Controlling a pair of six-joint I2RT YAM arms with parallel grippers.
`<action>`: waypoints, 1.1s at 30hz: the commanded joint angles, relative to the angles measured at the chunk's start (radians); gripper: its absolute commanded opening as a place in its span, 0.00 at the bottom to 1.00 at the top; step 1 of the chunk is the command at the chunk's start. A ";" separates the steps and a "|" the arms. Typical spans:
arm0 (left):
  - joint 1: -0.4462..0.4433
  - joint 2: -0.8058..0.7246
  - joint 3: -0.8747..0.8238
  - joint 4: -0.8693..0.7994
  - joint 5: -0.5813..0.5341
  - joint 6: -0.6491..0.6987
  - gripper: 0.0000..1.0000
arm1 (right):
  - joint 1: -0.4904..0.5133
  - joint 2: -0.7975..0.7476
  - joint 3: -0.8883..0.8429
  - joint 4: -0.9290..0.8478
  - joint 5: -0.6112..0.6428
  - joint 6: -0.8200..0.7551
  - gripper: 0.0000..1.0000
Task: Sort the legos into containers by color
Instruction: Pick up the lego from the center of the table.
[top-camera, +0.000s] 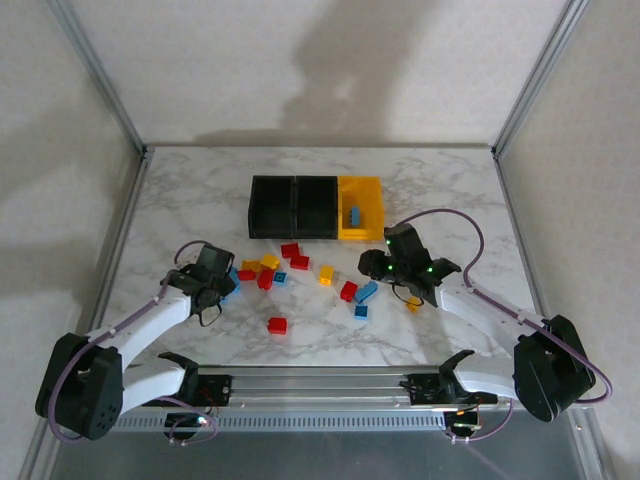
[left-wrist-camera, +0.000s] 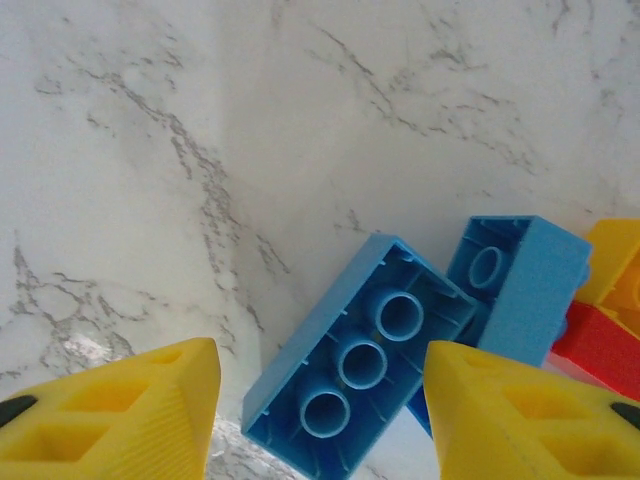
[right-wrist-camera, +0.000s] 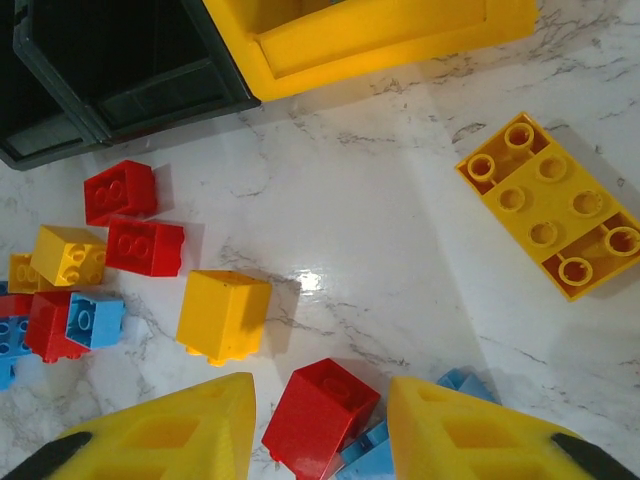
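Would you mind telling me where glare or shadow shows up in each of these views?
Top external: broad soft shadows on the back wall; the table is evenly lit. Left wrist: faint sheen on the table at lower left, the nearer blue brick sharp. Right wrist: a small glare spot on the table beside the yellow cube.

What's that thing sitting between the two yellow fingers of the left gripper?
A blue lego, flipped hollow side up, lies in the gap of the open left gripper; the left wrist view shows it.
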 joint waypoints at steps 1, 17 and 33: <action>0.006 -0.027 0.019 0.000 0.036 0.016 0.55 | 0.012 -0.001 0.005 -0.014 -0.004 0.012 0.39; -0.182 -0.044 0.154 0.081 0.163 0.032 0.59 | 0.099 0.137 0.129 -0.073 0.057 0.031 0.46; -0.521 0.548 0.602 0.051 0.142 0.143 0.60 | -0.119 -0.120 -0.054 -0.212 0.042 0.082 0.50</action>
